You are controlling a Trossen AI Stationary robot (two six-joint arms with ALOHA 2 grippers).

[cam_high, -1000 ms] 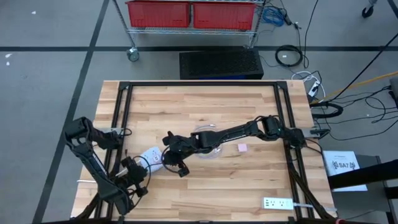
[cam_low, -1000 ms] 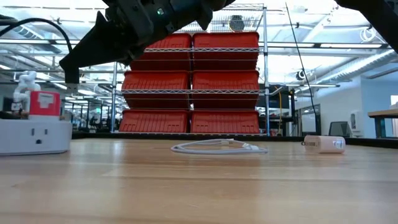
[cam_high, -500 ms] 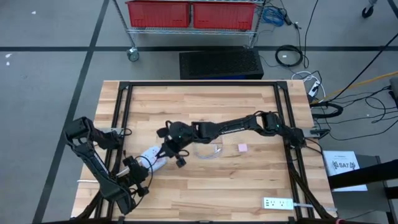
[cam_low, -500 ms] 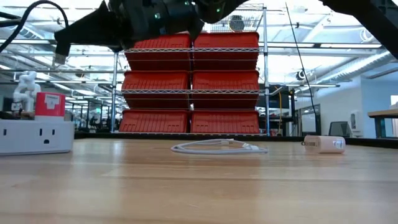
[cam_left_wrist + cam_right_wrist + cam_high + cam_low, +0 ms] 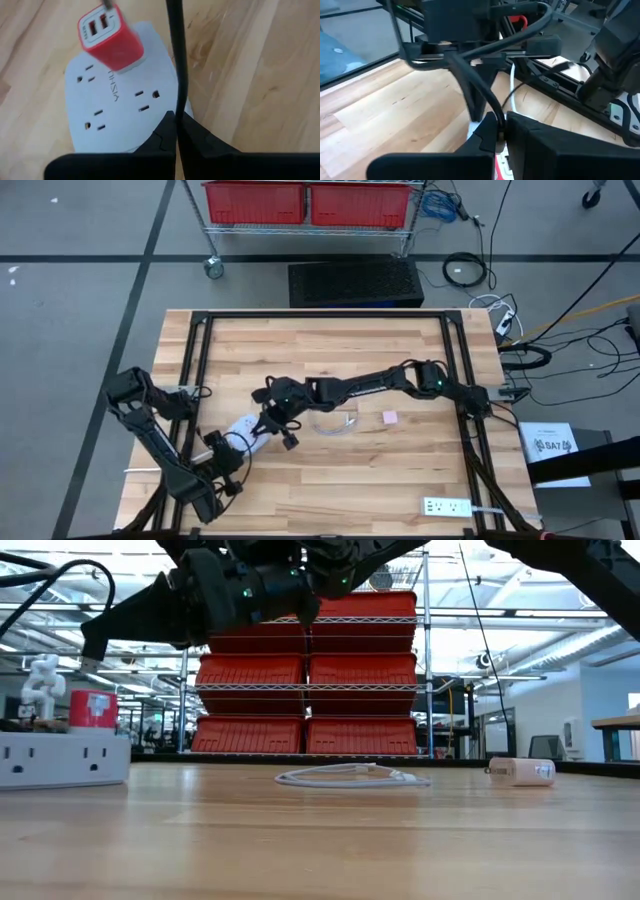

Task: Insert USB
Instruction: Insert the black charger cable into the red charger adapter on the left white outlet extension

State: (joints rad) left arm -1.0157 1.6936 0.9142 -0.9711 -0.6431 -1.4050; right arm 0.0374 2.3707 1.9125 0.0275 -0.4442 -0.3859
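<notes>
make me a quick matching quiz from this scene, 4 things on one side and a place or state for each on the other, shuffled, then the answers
Things:
1. red USB charger
2. white power strip
3. coiled white cable
4. small pink block

Places or states:
A. loose loop on the table's middle
B. plugged into the strip
C. lying flat under the left gripper
D. alone on the wood, on the right arm's side of the cable

Pairs: 1-B, 2-C, 3-A, 4-D
</notes>
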